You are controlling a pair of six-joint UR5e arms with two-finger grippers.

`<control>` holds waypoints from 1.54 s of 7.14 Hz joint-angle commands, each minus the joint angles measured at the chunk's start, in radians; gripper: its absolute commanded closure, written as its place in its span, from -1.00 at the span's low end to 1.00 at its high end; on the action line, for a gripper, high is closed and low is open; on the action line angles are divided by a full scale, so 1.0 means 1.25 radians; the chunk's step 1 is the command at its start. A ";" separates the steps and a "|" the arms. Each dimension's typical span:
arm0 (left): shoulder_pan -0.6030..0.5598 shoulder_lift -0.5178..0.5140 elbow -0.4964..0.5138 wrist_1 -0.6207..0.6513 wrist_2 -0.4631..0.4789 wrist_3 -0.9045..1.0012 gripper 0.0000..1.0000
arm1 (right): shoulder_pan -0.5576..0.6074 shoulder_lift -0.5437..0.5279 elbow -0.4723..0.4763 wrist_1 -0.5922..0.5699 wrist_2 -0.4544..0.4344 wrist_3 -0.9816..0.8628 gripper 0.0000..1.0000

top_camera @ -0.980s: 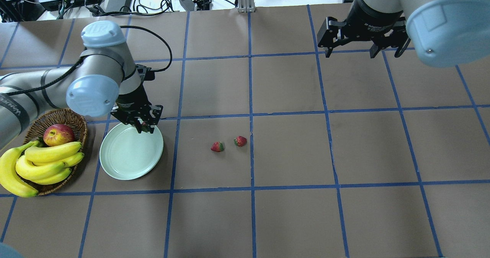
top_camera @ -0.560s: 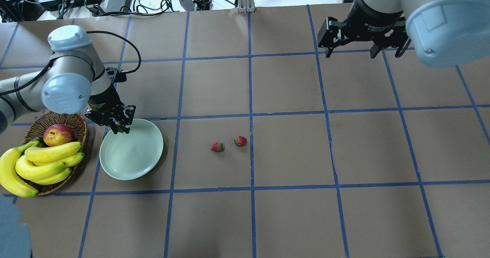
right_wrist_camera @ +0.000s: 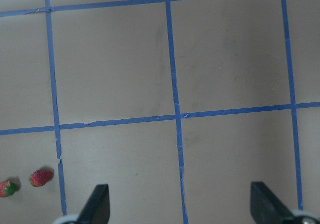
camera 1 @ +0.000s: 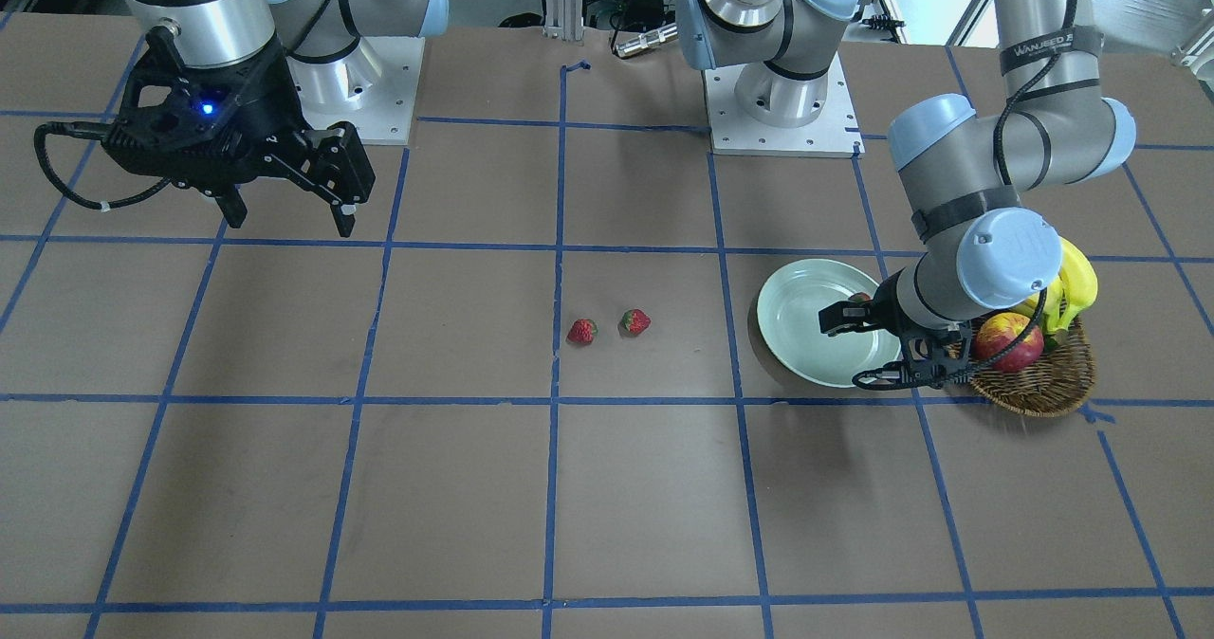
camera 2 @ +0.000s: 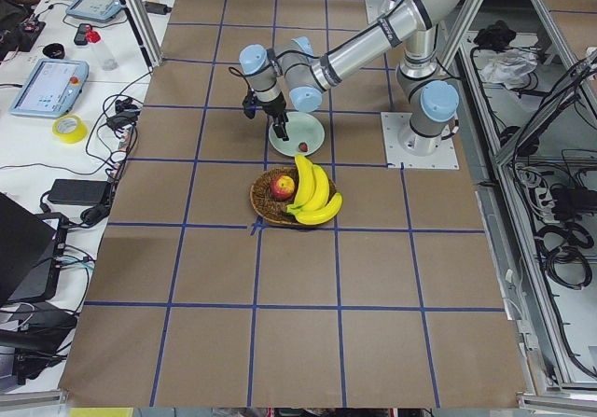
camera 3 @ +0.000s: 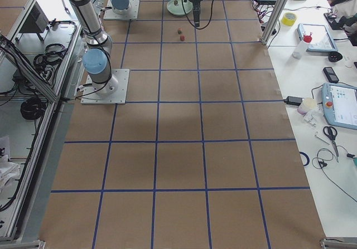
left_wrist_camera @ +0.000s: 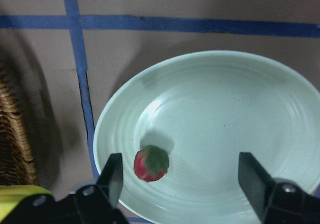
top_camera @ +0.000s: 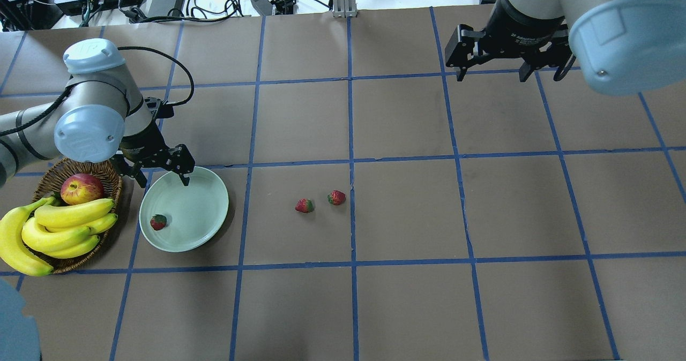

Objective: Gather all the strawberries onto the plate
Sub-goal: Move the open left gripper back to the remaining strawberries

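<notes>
Trouble spot for me is the left gripper [top_camera: 163, 178]. Its jaws are spread wide with nothing between them, and it hangs low over the upper-left rim of the plate [top_camera: 201, 211], right next to the basket [top_camera: 110, 169]. If it heads off sideways toward the middle of the table without lifting first, I'd guess a fingertip could clip that rim and drag the plate, or it could bump the basket holding the apple [top_camera: 81, 188] and bananas [top_camera: 64, 227]. Other worry is that one strawberry [top_camera: 304, 205] and a second strawberry [top_camera: 336, 197] lie just beside each other on the bare table near the centre of the overhead view. Wide jaws going for one could easily send its neighbour rolling. The right gripper [camera 1: 289, 220] is also spread and empty, way off in the upper right of the overhead view, nowhere near anything. The third strawberry [left_wrist_camera: 151, 163] is already in the plate, lower left and close to the rim. It's tiny, red and lying on its side with the green leafy cap showing. The dish looks smooth, so a careless drop next to it might knock it out.
</notes>
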 commanded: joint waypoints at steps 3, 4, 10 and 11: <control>-0.185 0.035 0.003 0.013 -0.127 -0.294 -1.00 | 0.001 -0.001 0.005 0.000 0.003 0.000 -1.00; -0.227 0.014 0.001 0.069 -0.138 -0.418 -1.00 | 0.001 -0.001 0.005 0.000 0.003 0.000 -1.00; -0.270 -0.050 -0.065 0.121 -0.313 -0.608 -0.87 | 0.001 -0.001 0.005 0.000 0.005 0.000 -1.00; -0.270 -0.066 -0.067 0.122 -0.319 -0.633 -0.87 | 0.001 -0.001 0.007 0.000 0.006 0.001 -1.00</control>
